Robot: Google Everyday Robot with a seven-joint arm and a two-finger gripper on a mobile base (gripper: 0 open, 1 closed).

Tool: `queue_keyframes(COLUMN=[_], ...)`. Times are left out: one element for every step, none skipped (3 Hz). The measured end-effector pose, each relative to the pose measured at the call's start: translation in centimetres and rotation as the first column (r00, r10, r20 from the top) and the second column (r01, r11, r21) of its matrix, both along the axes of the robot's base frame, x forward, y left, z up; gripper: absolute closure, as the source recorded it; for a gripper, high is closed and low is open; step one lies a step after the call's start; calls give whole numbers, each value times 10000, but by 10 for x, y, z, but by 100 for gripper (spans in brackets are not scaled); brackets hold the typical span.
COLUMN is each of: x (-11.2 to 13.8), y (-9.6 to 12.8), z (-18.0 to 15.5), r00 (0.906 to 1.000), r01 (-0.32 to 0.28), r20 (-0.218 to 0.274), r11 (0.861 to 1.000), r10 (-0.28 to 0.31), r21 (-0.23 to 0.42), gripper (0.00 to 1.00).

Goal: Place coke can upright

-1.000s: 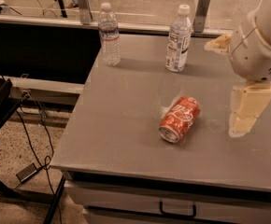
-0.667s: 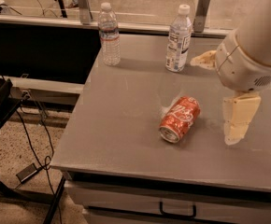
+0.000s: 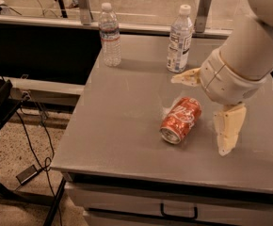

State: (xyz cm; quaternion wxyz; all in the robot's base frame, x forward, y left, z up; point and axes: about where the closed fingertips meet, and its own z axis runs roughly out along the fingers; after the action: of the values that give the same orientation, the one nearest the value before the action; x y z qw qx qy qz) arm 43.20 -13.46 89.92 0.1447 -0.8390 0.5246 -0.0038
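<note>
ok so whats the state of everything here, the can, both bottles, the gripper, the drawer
coke can: lying on its side on the table, not held
left water bottle: upright, cap on
right water bottle: upright, cap on
gripper: open, low at the can's right side, holding nothing
drawer: shut

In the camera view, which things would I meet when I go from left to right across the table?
First the left water bottle → coke can → robot arm. The right water bottle stands farther back than the can, and the open gripper hangs by the can's right side; both overlap it, so I omit them.
</note>
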Motion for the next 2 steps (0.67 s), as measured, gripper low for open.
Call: queue_keyframes(x=[-11,-17], y=[21,35], z=[-16,-33], r00=[9936,9824], r01=[-1115,-1846], r20=[-150,-306], r11=[9937,9827], r10=[1115,1841], r21=[71,-144], gripper=[0,0])
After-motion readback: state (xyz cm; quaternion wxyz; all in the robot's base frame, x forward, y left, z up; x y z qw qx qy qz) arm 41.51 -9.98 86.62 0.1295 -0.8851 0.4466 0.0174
